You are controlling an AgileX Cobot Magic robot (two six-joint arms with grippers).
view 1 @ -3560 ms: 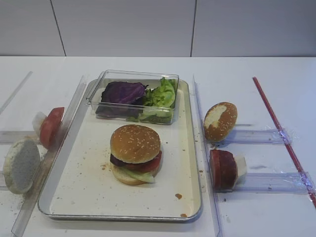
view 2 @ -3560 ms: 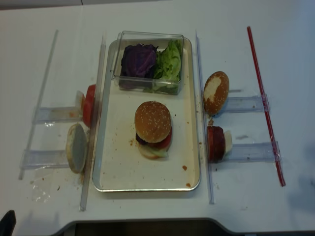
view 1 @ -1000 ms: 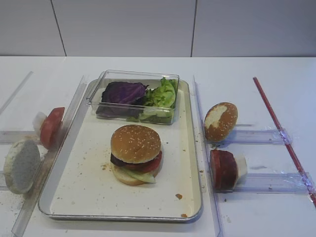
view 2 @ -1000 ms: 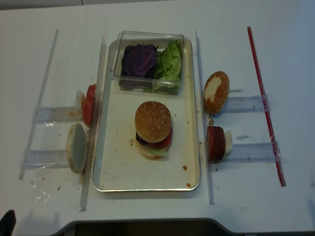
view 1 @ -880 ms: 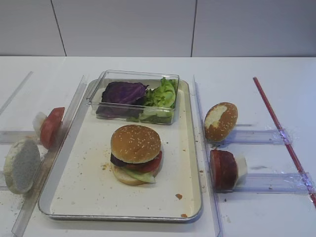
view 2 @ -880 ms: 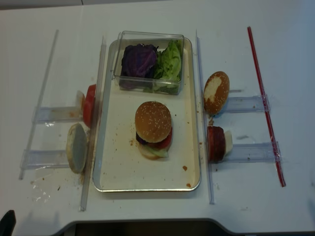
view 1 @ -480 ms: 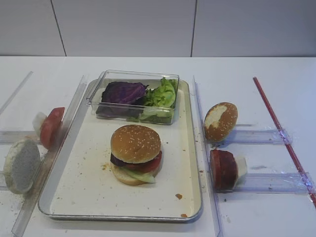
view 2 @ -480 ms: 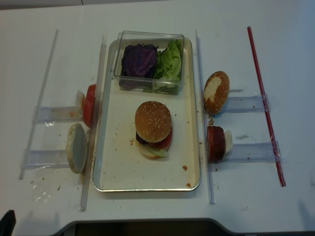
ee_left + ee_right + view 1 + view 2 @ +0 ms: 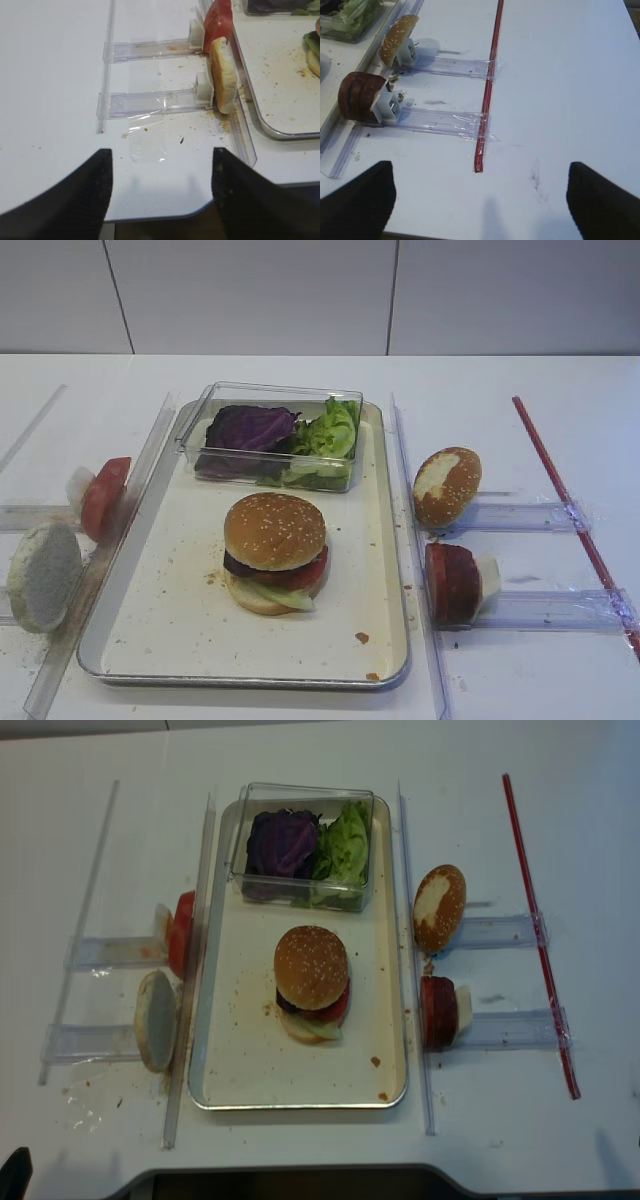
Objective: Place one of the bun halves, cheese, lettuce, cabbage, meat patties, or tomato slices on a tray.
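Note:
A cream tray (image 9: 385,570) holds a stacked burger capped by a sesame bun half (image 9: 275,530), also seen from above (image 9: 311,965). Lettuce (image 9: 328,430) and purple cabbage (image 9: 250,426) lie in a clear box at the tray's far end. Meat patties (image 9: 453,583) stand on edge in a rack to the right (image 9: 356,96). Tomato slices (image 9: 103,497) stand in a rack to the left (image 9: 218,22). Cheese is out of view. My right gripper (image 9: 480,205) is open wide over bare table near the front edge. My left gripper (image 9: 161,195) is open and empty at the front left edge.
A pale floury bun half (image 9: 222,75) leans in the near left rack. A brown bun with a whitish patch (image 9: 397,32) stands in the far right rack. A red strip (image 9: 487,90) runs along the table on the right. Clear plastic rails flank the tray.

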